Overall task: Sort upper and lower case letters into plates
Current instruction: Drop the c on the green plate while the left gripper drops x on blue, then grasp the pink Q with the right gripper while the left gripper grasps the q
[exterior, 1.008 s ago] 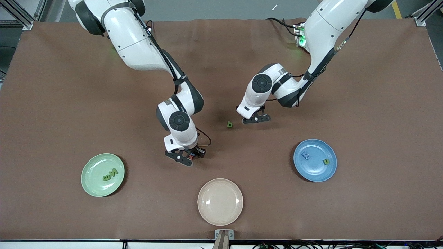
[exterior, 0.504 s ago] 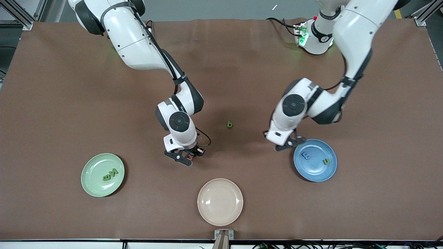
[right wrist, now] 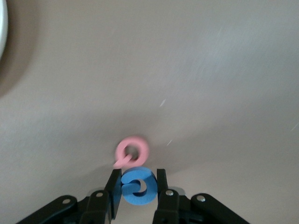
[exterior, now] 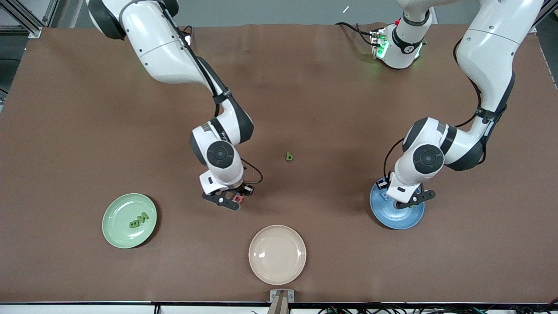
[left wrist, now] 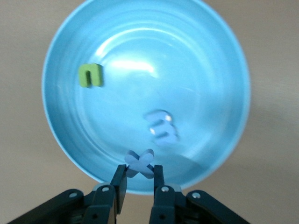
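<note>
The left gripper [left wrist: 136, 176] is held over the blue plate [exterior: 407, 220], its jaws pinching a pale blue x-shaped letter [left wrist: 139, 163] above the plate's rim. Two letters already lie in this plate — a green n [left wrist: 90, 75] and a pale blue one [left wrist: 161, 127] — so the x is best released further over the bowl, onto bare glaze clear of both, and from low down, since a small chunky piece dropped at the rim may well bounce or slide out.

The right gripper [exterior: 229, 200] is down near the table, between the green plate [exterior: 114, 233] and the cream plate [exterior: 277, 254]. Its jaws are pinching a blue C-shaped letter [right wrist: 137, 186]; a pink letter [right wrist: 131, 151] lies on the cloth just beside it, possibly touching. The lift is judged best made straight up so the pink one is not dragged along.

The green plate holds two green letters [exterior: 138, 220]. One green letter [exterior: 288, 156] sits alone on the table — between the two arms, farther from the front camera than the plates, and not yet sorted. The cream plate is not part of the sort.
</note>
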